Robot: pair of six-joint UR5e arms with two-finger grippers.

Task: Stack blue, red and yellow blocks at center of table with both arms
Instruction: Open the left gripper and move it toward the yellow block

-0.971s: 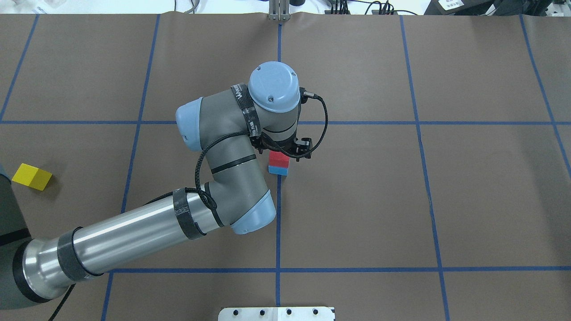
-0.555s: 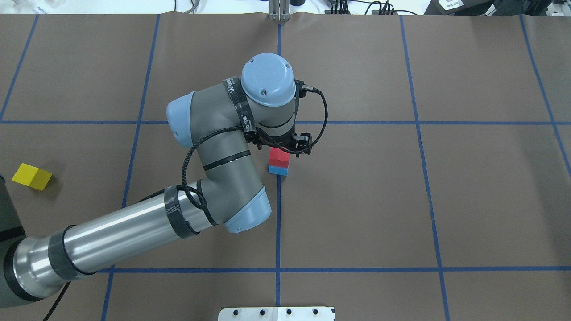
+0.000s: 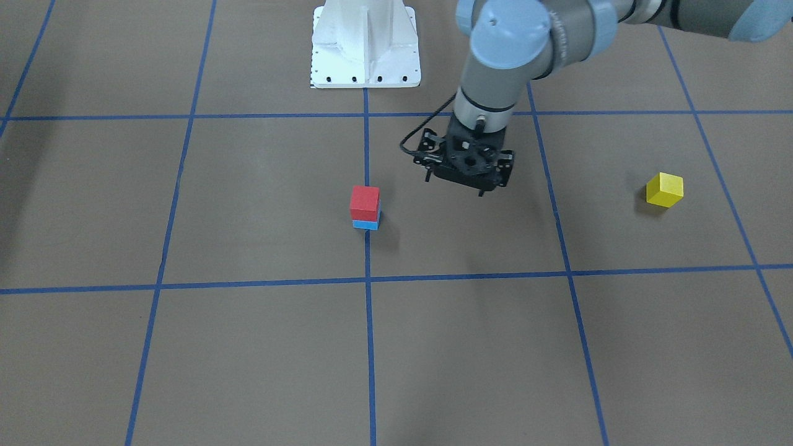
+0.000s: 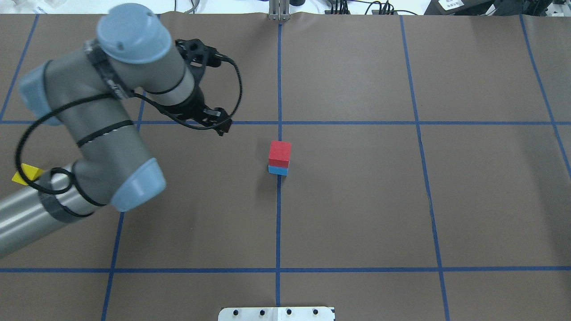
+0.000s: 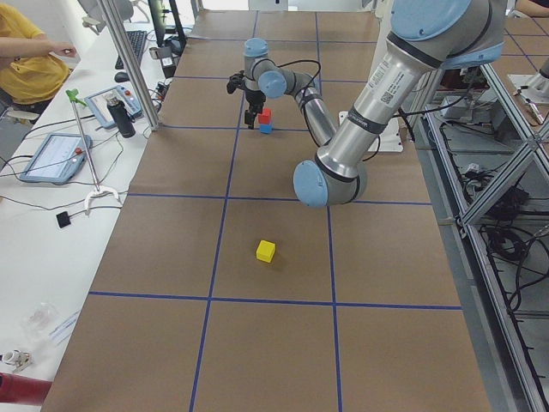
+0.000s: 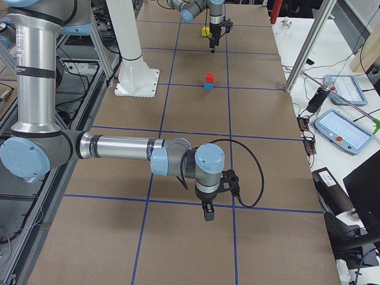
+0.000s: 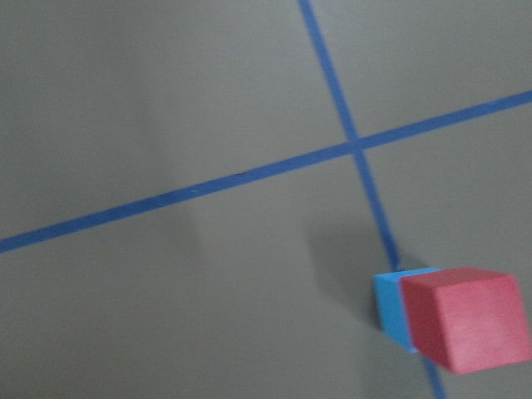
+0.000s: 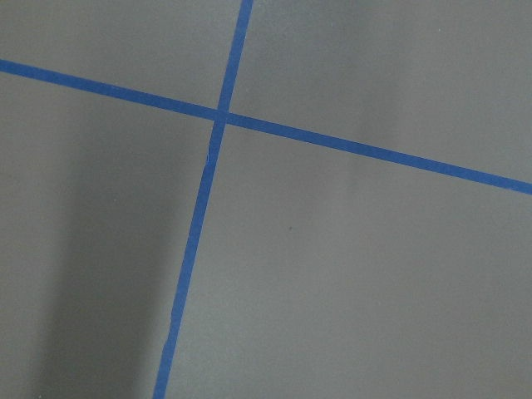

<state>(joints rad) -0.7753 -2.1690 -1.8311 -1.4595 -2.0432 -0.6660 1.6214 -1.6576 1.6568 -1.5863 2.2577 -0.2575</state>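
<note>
A red block [image 4: 279,153] sits on a blue block [image 4: 278,170] on the table's centre line; both also show in the front view [image 3: 365,201] and the left wrist view [image 7: 470,320]. A yellow block [image 3: 664,189] lies alone far to the robot's left, partly hidden by the arm in the overhead view [image 4: 24,174]. My left gripper [image 3: 455,186] hangs open and empty above the table, between the stack and the yellow block, touching neither. My right gripper [image 6: 206,215] shows only in the exterior right view, over bare table; it is empty, but I cannot tell whether it is open or closed.
The white robot base [image 3: 365,43] stands at the table's near edge. Blue tape lines [image 4: 279,223] divide the brown table cover. Tablets [image 6: 341,130] and metal posts [image 5: 129,60] line the far side, where an operator [image 5: 26,60] sits.
My left gripper was right over the red block; it has lifted off and swung away toward the robot's left. The red block stays on the blue one.
</note>
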